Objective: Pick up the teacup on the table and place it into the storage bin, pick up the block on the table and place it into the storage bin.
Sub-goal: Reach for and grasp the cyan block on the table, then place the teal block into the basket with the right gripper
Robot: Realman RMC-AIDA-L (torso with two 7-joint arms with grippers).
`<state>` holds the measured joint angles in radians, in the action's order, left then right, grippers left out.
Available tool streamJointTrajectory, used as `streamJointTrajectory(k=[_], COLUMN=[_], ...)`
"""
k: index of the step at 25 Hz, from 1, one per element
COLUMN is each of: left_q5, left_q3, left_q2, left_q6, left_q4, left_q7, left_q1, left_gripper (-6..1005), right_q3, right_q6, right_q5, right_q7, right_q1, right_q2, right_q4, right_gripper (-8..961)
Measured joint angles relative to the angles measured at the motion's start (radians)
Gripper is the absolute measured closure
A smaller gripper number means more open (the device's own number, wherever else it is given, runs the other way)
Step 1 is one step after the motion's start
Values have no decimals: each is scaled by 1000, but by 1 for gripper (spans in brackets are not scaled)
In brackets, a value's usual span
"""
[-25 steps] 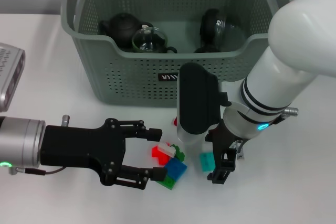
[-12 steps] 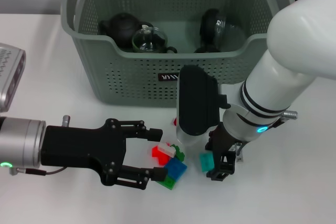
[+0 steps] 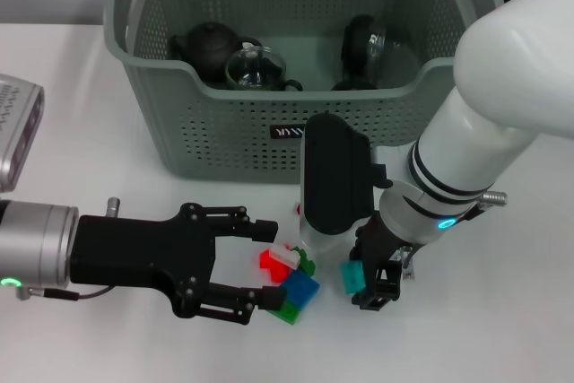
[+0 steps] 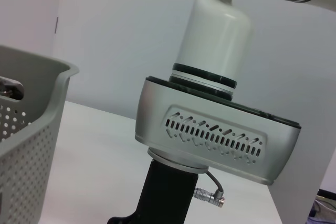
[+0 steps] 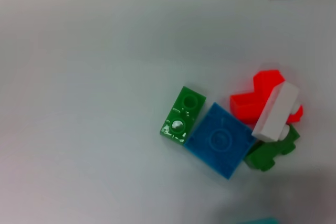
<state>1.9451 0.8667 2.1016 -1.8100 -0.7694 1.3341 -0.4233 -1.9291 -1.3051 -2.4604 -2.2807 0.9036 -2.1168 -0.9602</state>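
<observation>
Two robot grippers over toy blocks on a white worktop point(image 3: 90, 347).
The right gripper point(image 3: 369, 286) fingers were closing on a teal block point(image 3: 352, 277); the left gripper point(image 3: 260, 264) fingers stood apart beside the block pile point(image 3: 291, 280).

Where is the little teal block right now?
In the head view, the teal block sits on the white table at the right end effector, just right of the pile of colourful blocks.

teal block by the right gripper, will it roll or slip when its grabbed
The teal block looks flat-sided and rigid, so it probably won't roll. It seems small, likely light plastic, so the right gripper could nudge it across the smooth table.
</observation>
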Motion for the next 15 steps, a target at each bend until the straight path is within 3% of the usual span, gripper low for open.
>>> streamJointTrajectory(k=[9, 15], left_q5=[0, 0], left_q3=[0, 0], left_q2=[0, 0], left_q6=[0, 0], left_q4=[7, 7], left_q7=[-1, -1], left_q1=[0, 0], left_gripper=[185, 185], right_q3=[-1, 0], right_q6=[-4, -12], right_q5=[-2, -4], right_q7=[-12, -34], right_q1=[1, 7], right_q2=[0, 4], right_q4=[0, -3], right_gripper=[358, 524])
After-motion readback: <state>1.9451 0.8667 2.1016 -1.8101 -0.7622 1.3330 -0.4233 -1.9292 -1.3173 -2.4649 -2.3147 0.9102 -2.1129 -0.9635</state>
